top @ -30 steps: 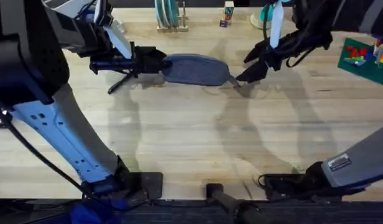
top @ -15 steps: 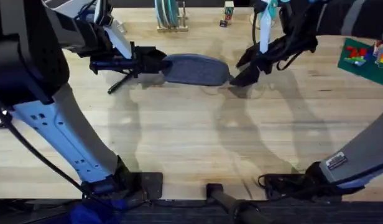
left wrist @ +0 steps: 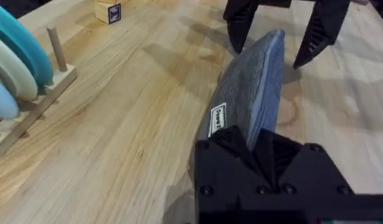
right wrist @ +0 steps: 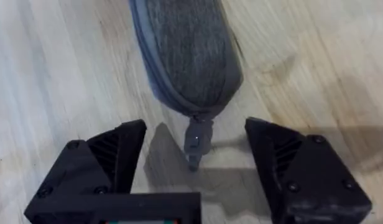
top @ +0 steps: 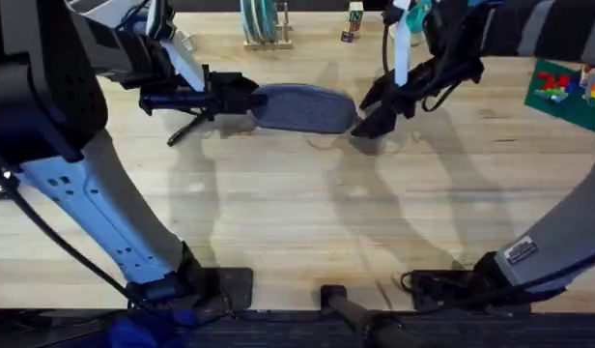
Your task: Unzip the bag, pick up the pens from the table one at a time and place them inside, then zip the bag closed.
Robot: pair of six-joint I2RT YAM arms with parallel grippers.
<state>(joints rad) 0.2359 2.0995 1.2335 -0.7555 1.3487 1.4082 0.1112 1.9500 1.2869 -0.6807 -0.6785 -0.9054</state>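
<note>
Left gripper (top: pixel 241 97) reaching in from the left side, fingers clamped on one end of the bag (top: pixel 304 107). Right gripper (top: pixel 372 106) angled down at the opposite end, fingers (right wrist: pixel 95 163) spread wide, straddling the pull tab (right wrist: pixel 195 142) without touching.

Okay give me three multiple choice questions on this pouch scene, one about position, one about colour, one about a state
1. Where is the zipper pull tab?
A. between the right tool's open fingers
B. under the left tool
C. on the disc rack

2. What colour is the bag?
A. red
B. blue-grey
C. yellow

3. What is the left tool doing?
A. hanging open above the table
B. shut on the bag's end
C. holding a pen

Answers: 1 A, the right tool straddles the tab, apart from it. 2 B, its fabric shows blue-grey. 3 B, the left wrist view shows it clamping the end.
</note>
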